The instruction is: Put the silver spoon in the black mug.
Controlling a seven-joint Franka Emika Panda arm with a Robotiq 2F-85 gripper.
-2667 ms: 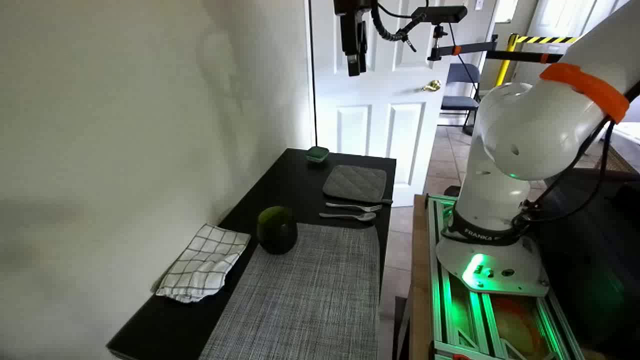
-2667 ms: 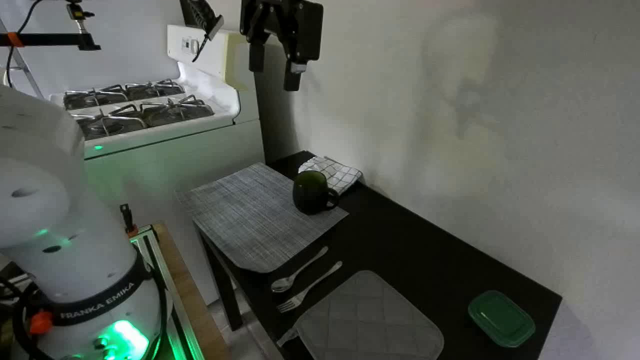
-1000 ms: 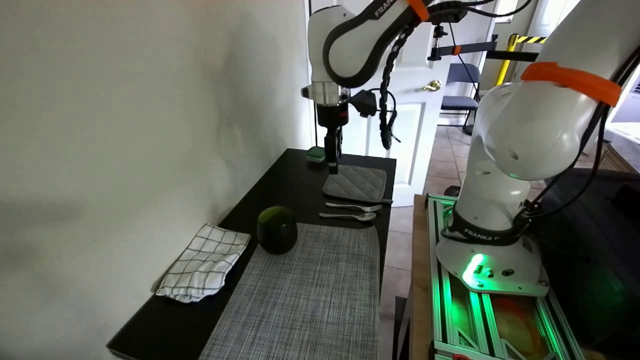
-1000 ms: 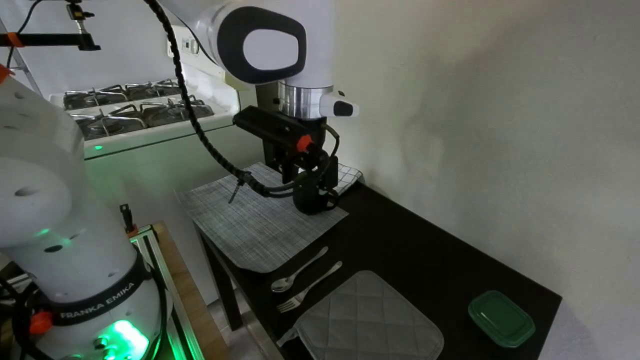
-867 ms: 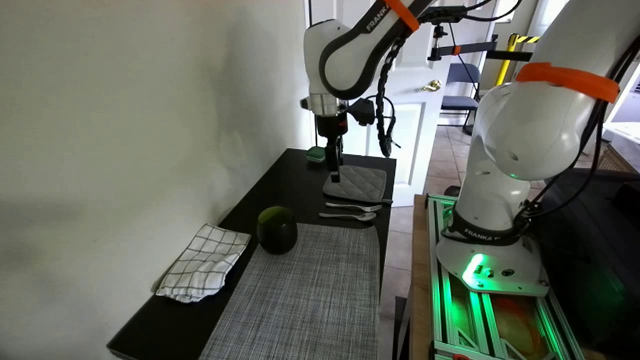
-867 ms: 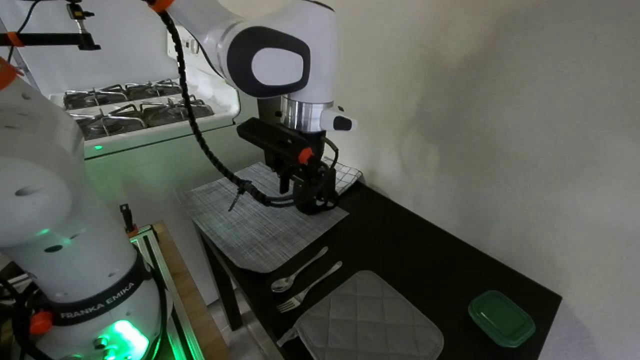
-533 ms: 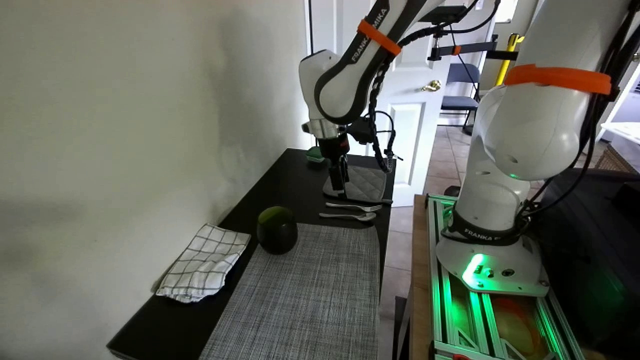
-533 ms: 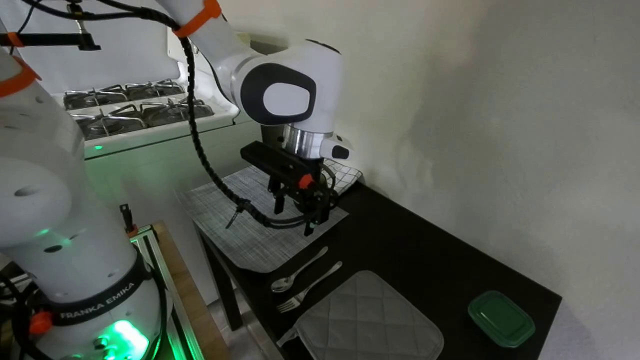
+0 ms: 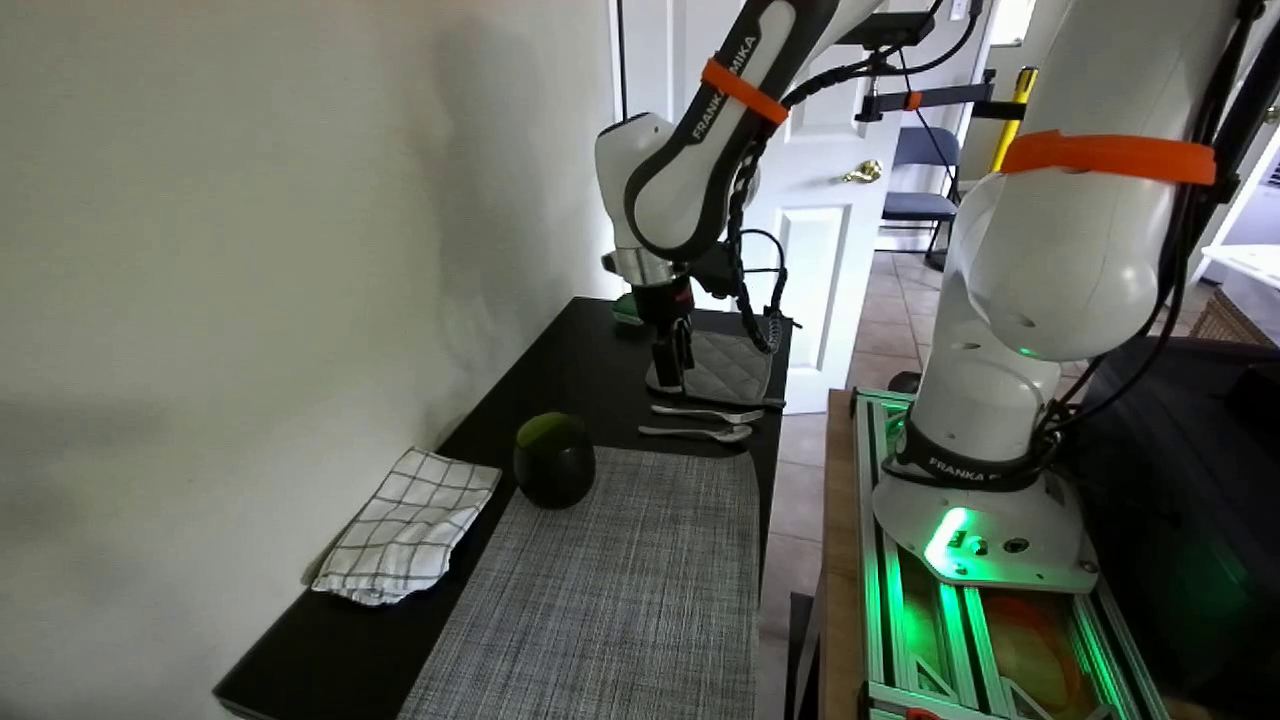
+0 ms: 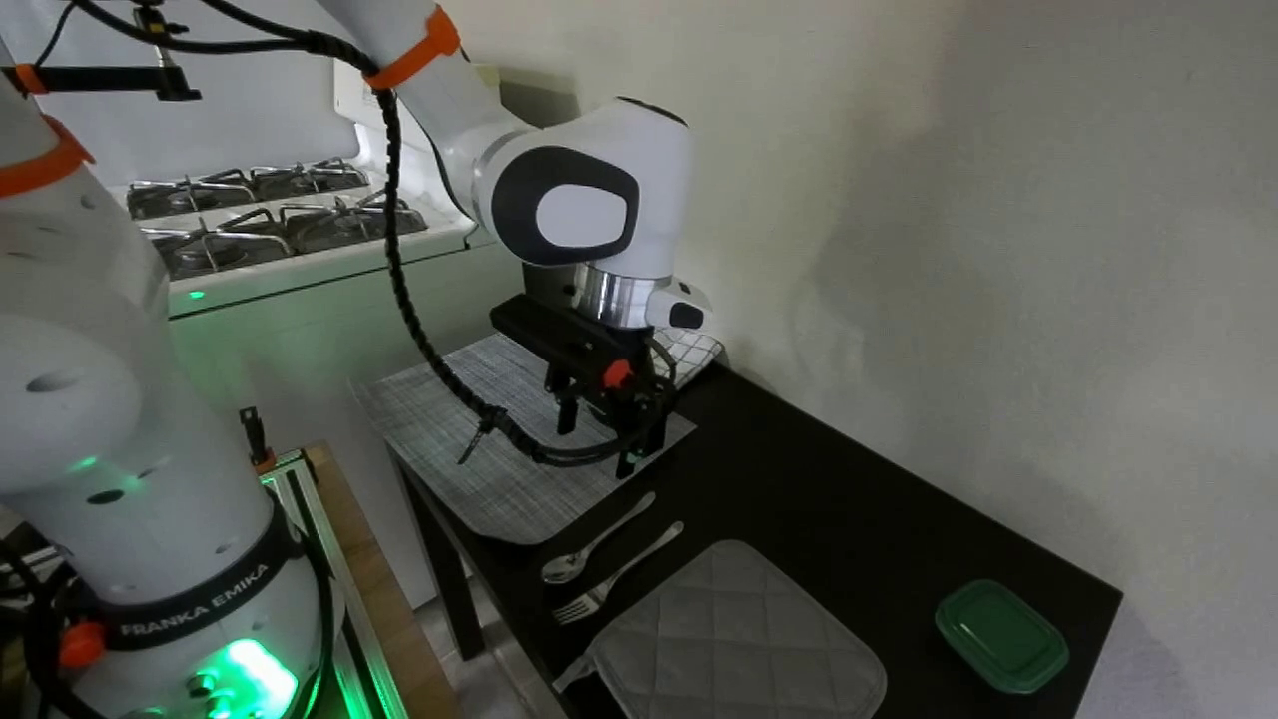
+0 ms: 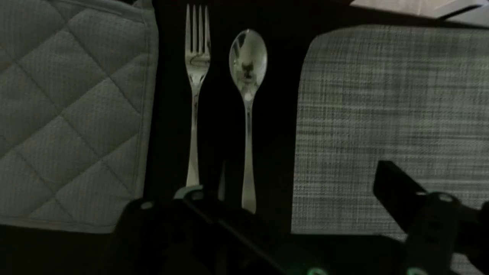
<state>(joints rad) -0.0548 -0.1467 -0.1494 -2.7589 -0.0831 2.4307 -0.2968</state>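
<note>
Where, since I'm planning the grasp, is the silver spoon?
In the wrist view, the silver spoon lies between the fork, left, and the placemat, right.

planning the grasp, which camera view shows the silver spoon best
The wrist view: there the silver spoon is largest, seen from above, bowl and handle both plain. Both exterior views show it too, smaller and at a slant.

wrist view: dim | silver spoon (image 11: 248,114): glints | wall (image 9: 310,260): soft shadows | robot base (image 9: 985,515): green glare
</note>
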